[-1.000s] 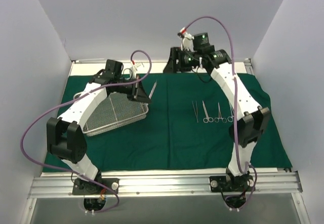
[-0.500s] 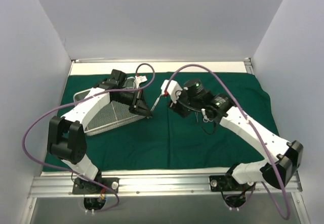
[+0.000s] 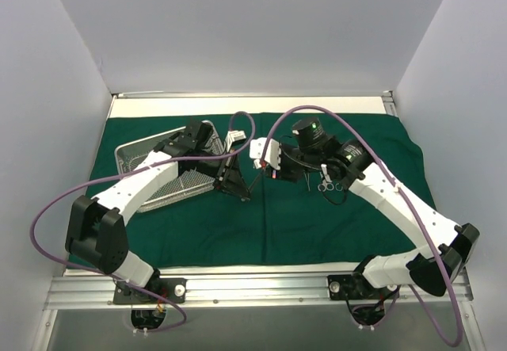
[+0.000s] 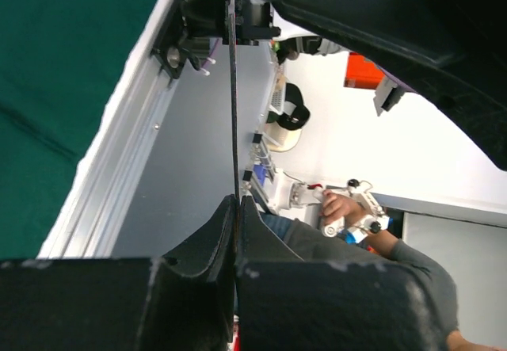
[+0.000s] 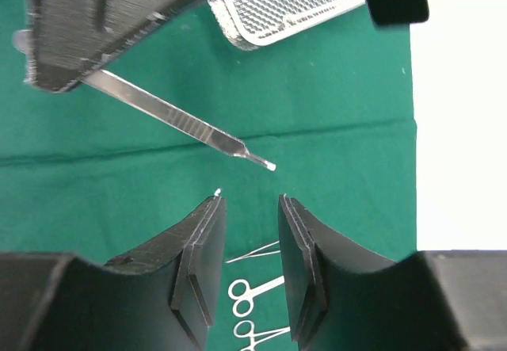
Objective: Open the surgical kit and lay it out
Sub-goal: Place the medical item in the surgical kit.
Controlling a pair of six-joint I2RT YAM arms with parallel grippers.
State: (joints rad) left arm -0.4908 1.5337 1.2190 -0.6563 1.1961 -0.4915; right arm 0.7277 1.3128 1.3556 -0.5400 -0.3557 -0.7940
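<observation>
— Where does the kit stand?
— The green cloth [image 3: 198, 224] lies spread flat. The mesh tray [image 3: 139, 161] sits on its left part, and ring-handled clamps [image 5: 261, 284] lie in a row to the right.
— Anything in hand?
— A flat steel handle [image 5: 178, 116], held above mid-cloth with the left gripper [image 4: 237, 202] clamped on it. The right gripper [image 5: 247, 208] faces its tip, jaws apart and empty.
— So?
— Mostly done, I'd judge; this piece is left to lay down.

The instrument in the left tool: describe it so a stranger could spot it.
Over the green cloth, just right of the mesh tray, the left tool pinches the instrument. It is one flat, ribbed steel bar with a narrow tip, without finger rings like the clamps.
</observation>
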